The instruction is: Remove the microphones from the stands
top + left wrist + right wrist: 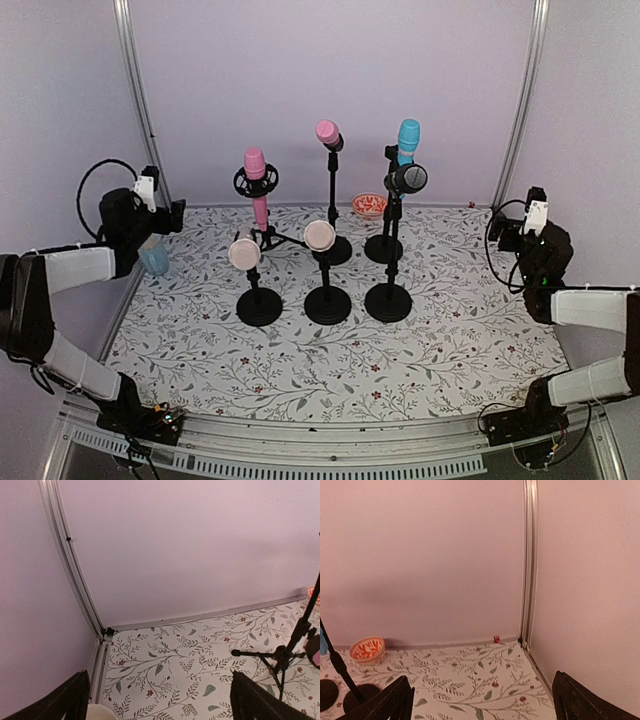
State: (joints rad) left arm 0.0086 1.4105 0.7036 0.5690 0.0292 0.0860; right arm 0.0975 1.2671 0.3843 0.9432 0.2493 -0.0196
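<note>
Left gripper (172, 212) first: jaws spread wide, holding nothing, raised at the left edge of the table (450, 330), just beside a blue cup (155, 258). I see six microphones (320, 236) on stands (328, 303) clustered mid-table, well apart from both grippers, from the pink microphone (255, 164) on its tripod across to the blue microphone (409, 135). Right gripper (503, 228) hangs at the right edge, equally wide open and empty.
</note>
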